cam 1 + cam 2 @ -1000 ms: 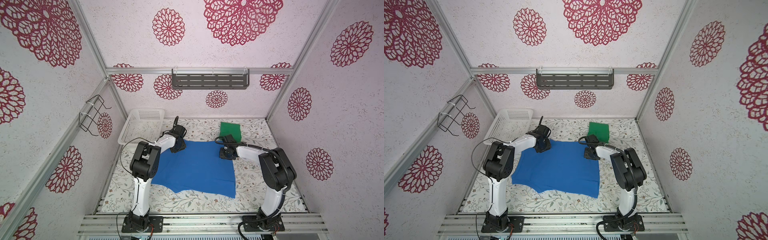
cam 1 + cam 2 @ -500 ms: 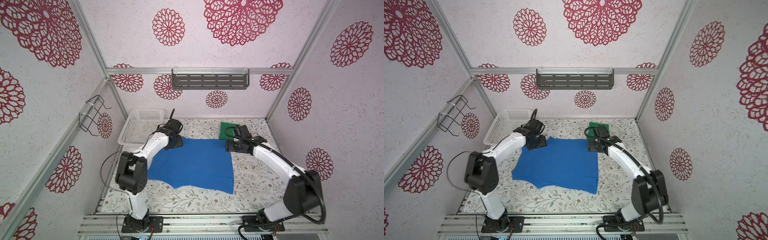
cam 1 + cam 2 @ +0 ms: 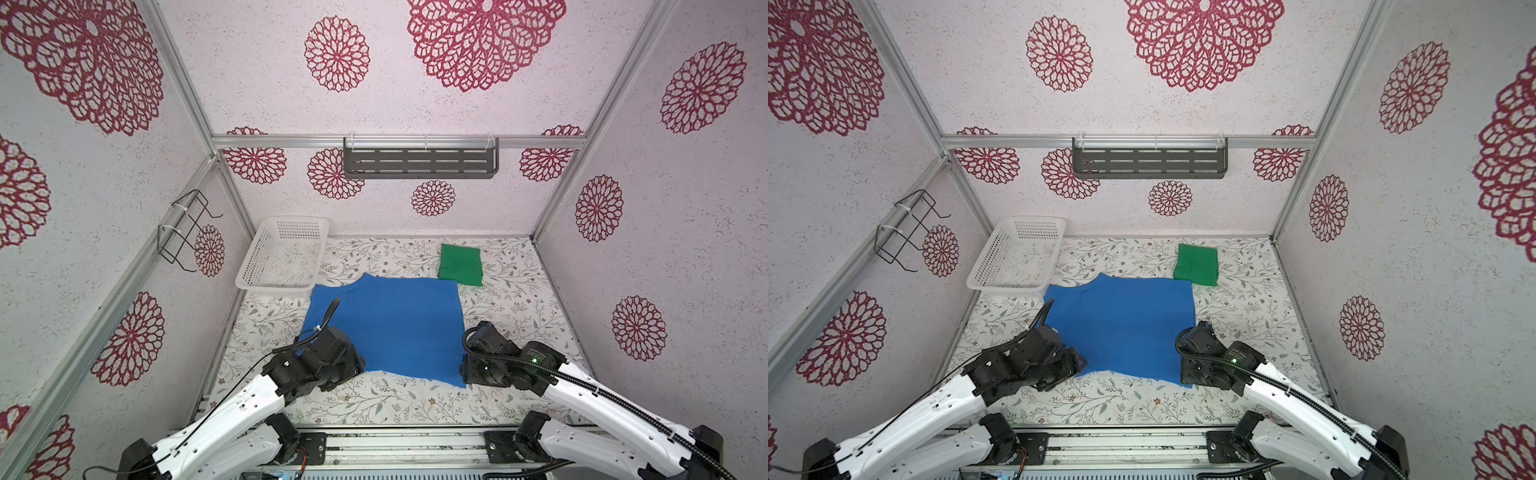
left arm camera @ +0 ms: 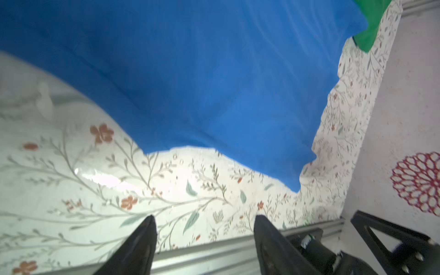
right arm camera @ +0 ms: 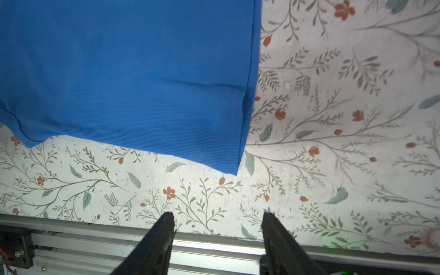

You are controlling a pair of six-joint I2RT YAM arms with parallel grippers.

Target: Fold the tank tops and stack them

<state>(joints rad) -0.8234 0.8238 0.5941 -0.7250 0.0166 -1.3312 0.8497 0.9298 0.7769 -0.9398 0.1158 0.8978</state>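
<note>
Now we hold our left gripper (image 4: 205, 217) and right gripper (image 5: 218, 215) with jaws apart, empty, by the near corners of the blue tank top (image 3: 395, 324), flat on the table (image 3: 519, 299); the folded green tank top (image 3: 460, 266) sits just beside its far right corner.

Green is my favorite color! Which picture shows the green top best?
The top views, both alike: the whole folded green tank top lies in plain sight, nothing covering it. The left wrist view catches only one corner; the right wrist view shows none.
</note>
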